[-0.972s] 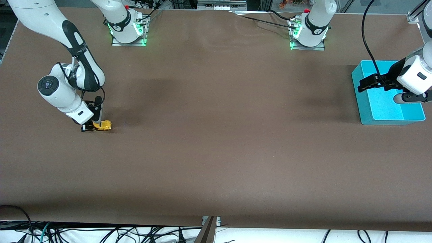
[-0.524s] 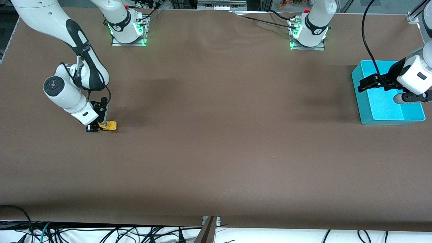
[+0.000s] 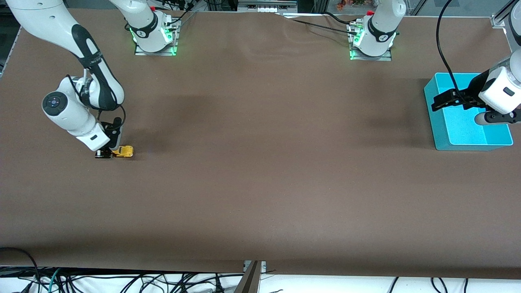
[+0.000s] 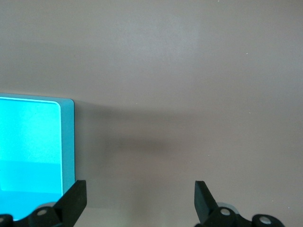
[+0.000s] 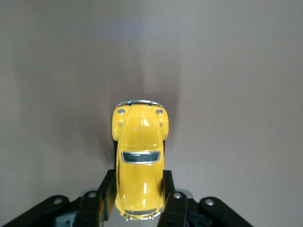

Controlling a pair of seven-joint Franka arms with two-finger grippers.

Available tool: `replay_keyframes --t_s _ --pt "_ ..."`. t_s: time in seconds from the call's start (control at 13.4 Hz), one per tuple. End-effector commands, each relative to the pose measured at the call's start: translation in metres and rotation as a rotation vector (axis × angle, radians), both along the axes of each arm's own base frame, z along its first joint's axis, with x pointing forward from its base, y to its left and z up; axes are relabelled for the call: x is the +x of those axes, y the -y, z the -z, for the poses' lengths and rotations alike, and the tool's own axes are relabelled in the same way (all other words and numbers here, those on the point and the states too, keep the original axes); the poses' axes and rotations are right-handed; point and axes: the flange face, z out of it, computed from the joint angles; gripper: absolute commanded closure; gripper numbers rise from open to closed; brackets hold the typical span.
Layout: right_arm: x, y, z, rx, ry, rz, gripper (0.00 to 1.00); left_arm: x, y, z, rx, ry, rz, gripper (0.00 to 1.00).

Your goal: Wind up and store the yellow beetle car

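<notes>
At right arm's end, right gripper [image 3: 109, 153] clamps yellow beetle car [image 3: 123, 151] rear, left gripper [image 3: 441, 101] wide over bin [image 3: 441, 138].

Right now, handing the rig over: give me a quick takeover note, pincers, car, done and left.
Right pincer: shut on the yellow beetle car, low at the brown table toward the right arm's end, gripping the car's rear sides.
Left pincer: open, hanging over the edge of the teal bin at the left arm's end; that arm waits.
Done: car grasped. Whether its wheels touch the table, or how much winding is done, cannot be told.
Left: finish winding, then get the car into the bin, which looks empty.
</notes>
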Motion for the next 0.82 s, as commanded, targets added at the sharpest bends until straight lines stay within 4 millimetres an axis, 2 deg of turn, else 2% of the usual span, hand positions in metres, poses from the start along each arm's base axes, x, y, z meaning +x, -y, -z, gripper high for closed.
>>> replay_keyframes --t_s 0.0,0.45,0.75 --pt "-0.007 0.032 0.018 0.001 -0.036 -0.013 0.85 0.001 -0.002 -0.005 0.008 0.002 -0.006 0.00" --pt "-0.010 0.104 0.032 -0.013 -0.040 -0.040 0.85 0.001 -0.002 -0.003 0.008 -0.001 -0.008 0.00" --pt "-0.009 0.111 0.031 -0.015 -0.035 -0.039 0.85 0.002 -0.002 -0.002 0.009 -0.003 -0.008 0.00"
